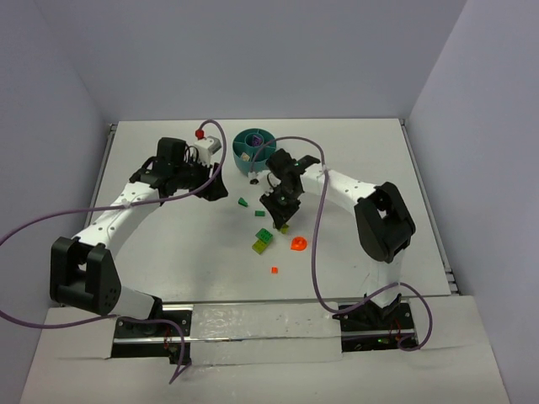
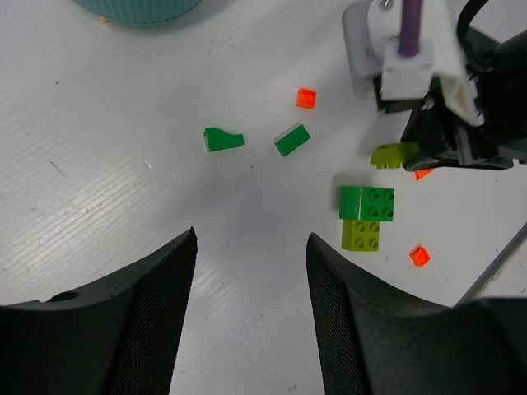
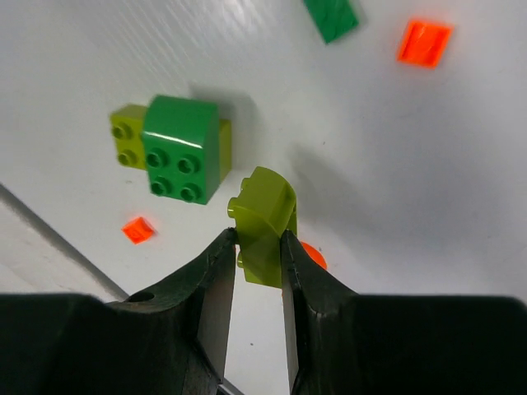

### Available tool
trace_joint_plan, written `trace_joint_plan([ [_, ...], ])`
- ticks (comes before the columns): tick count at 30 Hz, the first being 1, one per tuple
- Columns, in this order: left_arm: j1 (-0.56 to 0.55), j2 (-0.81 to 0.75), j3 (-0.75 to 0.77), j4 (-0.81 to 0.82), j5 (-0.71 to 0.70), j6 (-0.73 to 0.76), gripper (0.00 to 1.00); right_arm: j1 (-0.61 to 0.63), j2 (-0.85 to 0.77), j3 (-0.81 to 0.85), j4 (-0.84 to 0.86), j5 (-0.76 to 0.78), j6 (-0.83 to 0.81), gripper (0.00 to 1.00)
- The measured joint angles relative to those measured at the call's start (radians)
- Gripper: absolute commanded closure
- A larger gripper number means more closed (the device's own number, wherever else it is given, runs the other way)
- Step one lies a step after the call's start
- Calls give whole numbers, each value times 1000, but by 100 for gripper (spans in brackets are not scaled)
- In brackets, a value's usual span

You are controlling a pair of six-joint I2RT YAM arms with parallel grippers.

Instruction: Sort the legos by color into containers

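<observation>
My right gripper (image 3: 258,243) is shut on a lime curved brick (image 3: 263,220) and holds it just above the table; it also shows in the top view (image 1: 280,224). Below it lie a dark green brick (image 3: 183,148) stacked on a lime brick (image 3: 126,136), and an orange round piece (image 1: 298,243). My left gripper (image 2: 251,247) is open and empty over bare table, left of the pile (image 1: 221,187). Two small dark green bits (image 2: 222,140) (image 2: 291,139) and small orange bits (image 2: 306,98) (image 2: 420,255) lie loose. The teal bowl (image 1: 253,149) stands behind, with purple and pale pieces inside.
A purple cable runs along each arm. The right arm's wrist (image 2: 412,66) hangs close to the right of my left gripper's view. A small orange bit (image 1: 274,269) lies nearest the front edge.
</observation>
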Motion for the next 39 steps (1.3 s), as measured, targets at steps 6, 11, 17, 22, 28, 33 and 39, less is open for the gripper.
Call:
trace_joint_plan([
  [6, 32, -1, 1, 31, -7, -62, 1, -145, 0, 213, 25, -106, 137, 100],
  [11, 63, -7, 13, 56, -20, -129, 1, -319, 0, 338, 165, -145, 393, 100],
  [17, 89, -7, 72, 76, -60, -217, 1, -349, 22, 426, 249, -77, 715, 100],
  [22, 113, -2, 83, 94, -74, -268, 1, -317, 68, 467, 277, -16, 931, 100],
  [28, 134, 26, 83, 96, -73, -299, 1, -302, 120, 439, 285, 8, 1129, 100],
  [33, 144, 34, 83, 97, -72, -311, 1, -293, 139, 422, 290, 16, 1243, 100],
  [39, 149, 42, 83, 97, -68, -318, 1, -259, 157, 439, 297, 63, 1314, 100],
])
